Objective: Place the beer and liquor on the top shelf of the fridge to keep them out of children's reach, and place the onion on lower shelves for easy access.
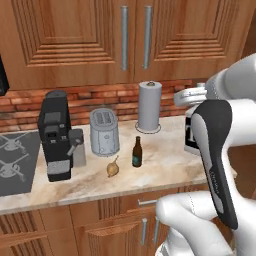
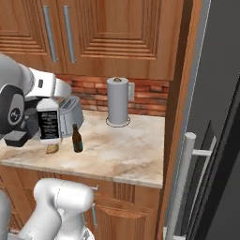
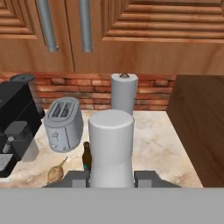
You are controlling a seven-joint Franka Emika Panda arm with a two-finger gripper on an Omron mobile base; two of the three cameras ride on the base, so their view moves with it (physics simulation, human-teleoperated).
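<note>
The fingers [image 3: 111,178] are clamped on the liquor [image 2: 48,123], held upright above the counter [image 2: 126,150] at left of the right base view. Low in the hand view, its white neck [image 3: 111,146] rises between them. The beer [image 1: 137,152] stands mid-frame beside the onion [image 1: 113,168], before the toaster [image 1: 104,132]. A brown wooden panel [image 2: 211,140] fills the right edge.

A beige marbled tabletop [image 1: 165,165] runs across the middle of the left base view, beneath wooden cabinets. On it, from left to right, stand a black coffee machine [image 1: 56,135], a grey toaster [image 1: 104,132], the onion [image 1: 113,168] lying just in front of the toaster, the beer [image 1: 137,152] upright beside the onion, and a paper towel roll [image 1: 149,106] upright near the brick wall. A dark stovetop [image 1: 15,162] is set in at the frame's left edge.
</note>
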